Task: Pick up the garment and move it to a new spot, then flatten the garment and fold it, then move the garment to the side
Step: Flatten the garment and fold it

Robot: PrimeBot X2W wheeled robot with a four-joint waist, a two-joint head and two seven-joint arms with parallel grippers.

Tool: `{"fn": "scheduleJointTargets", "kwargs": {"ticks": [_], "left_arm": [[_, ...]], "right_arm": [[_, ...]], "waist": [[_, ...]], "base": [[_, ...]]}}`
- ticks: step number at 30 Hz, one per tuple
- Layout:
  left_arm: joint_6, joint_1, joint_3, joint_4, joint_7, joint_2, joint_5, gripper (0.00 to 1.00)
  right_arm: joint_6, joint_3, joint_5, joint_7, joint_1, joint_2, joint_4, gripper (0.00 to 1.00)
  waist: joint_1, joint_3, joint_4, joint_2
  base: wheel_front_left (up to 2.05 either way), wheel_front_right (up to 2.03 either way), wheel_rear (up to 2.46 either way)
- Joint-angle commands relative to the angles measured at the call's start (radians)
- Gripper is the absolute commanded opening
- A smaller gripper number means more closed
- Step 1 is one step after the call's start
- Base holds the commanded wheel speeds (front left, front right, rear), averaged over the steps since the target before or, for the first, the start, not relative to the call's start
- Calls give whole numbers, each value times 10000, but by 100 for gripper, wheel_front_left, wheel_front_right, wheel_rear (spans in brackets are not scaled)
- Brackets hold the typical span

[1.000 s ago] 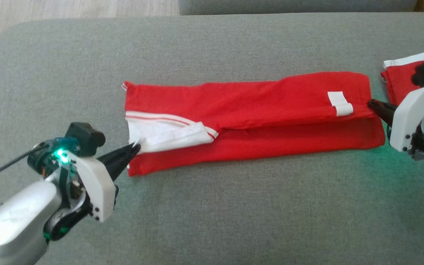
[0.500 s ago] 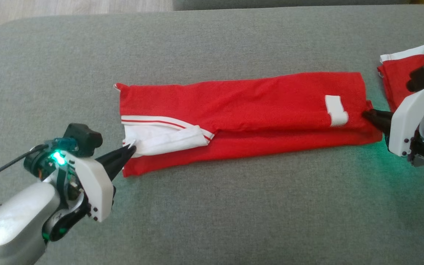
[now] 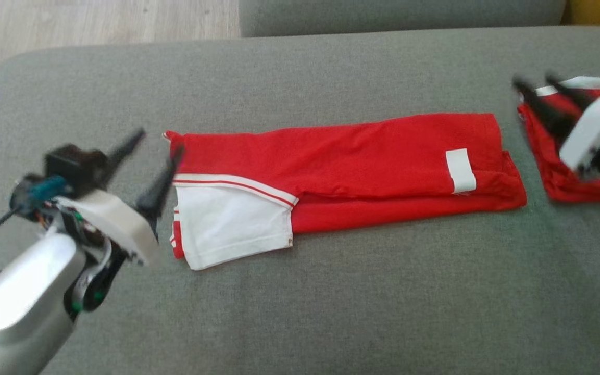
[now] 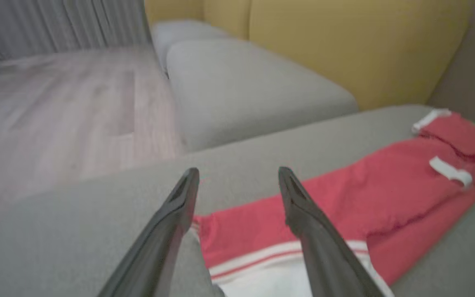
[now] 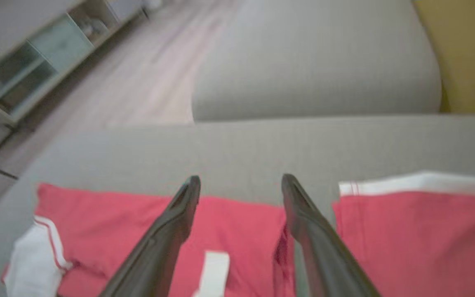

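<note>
Garment (image 3: 357, 151); left tool (image 3: 159, 141), right tool (image 3: 533, 80) splayed

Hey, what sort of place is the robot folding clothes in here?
Most likely a home living room. The red garment lies on a wide grey sofa cushion, with a pale wooden floor beyond it, grey curtains at the far side, and a glass-fronted cabinet nearby.

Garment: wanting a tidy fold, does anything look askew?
Yes. At the left end of the garment, the white sleeve pokes out past the lower folded edge, so the red strip is not a clean rectangle.
</note>
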Motion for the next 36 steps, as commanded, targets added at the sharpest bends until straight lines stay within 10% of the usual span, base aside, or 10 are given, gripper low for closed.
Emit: {"fn": "scheduleJointTargets", "kwargs": {"ticks": [1,14,22,36], "left_arm": [[401,-492,1035,-138,-946,59,-28,100],[1709,1896,4741,-628,-3127,-2531,1356,100],[649,4343,6732,-537,-3131,-4727,3766,100],[-1246,4632,8400,205,-3132,-6057,5962,100]], "right_arm": [[67,-343,-242,-1034,-267,144,-517,100],[67,-2946,-3454,-5532,1570,3434,-133,100],[67,-5869,-7104,-5585,4614,5879,-1558,100],[67,-6704,-8385,-5588,5279,6131,-2048,100]], "waist": [[0,-143,-14,-1],[0,-512,64,-1],[0,-552,168,-1],[0,-122,186,-1]], "base": [[0,0,0],[0,0,0],[0,0,0],[0,0,0]]}}
